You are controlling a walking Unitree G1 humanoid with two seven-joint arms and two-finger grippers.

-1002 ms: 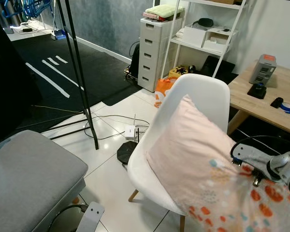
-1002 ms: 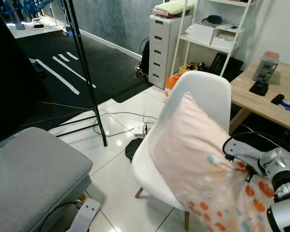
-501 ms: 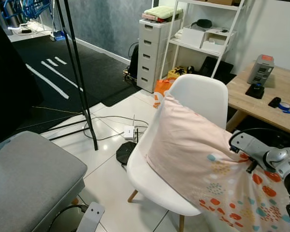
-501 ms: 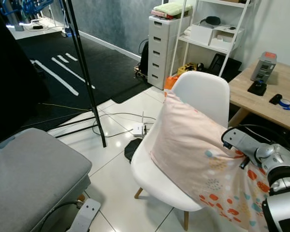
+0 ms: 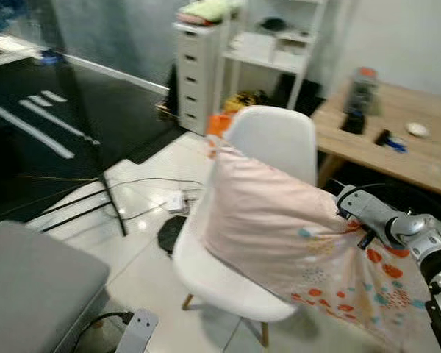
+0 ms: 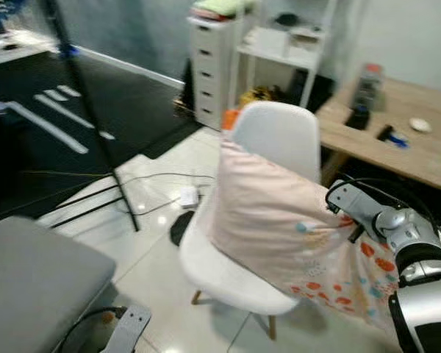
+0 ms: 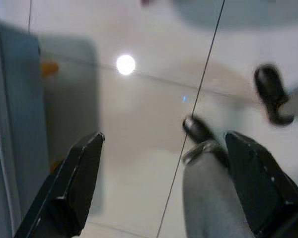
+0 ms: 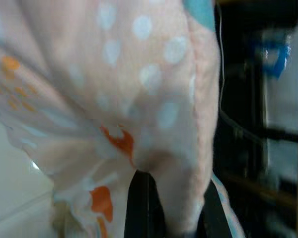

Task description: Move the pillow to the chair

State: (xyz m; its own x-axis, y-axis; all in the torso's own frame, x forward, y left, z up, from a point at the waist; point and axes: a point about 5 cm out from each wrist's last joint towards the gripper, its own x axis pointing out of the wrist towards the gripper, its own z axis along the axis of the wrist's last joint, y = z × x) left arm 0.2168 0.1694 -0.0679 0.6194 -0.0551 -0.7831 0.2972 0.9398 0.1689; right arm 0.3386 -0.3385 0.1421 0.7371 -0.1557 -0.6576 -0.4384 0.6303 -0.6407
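Note:
The pink pillow [image 5: 268, 220] with orange and teal dots lies across the seat of the white chair [image 5: 273, 138] and leans on its backrest. Its dotted end hangs off the seat towards my right arm [image 5: 386, 224]. In the right wrist view my right gripper [image 8: 171, 210] is shut on a fold of the pillow's fabric [image 8: 154, 114]. My left gripper [image 7: 164, 139] hangs open over the tiled floor with nothing between its fingers [image 7: 77, 178].
A grey cushion [image 5: 29, 283] fills the near left. A black stand leg [image 5: 110, 206], cables, a black disc [image 5: 169, 232] and a power strip [image 5: 136, 334] lie on the floor. Behind the chair stand white drawers [image 5: 198, 66]; a wooden table [image 5: 404, 151] is at right.
The pillow still lies across the seat and leans on the backrest, with my right gripper still on it. The camera has swung to the right and the picture is blurred.

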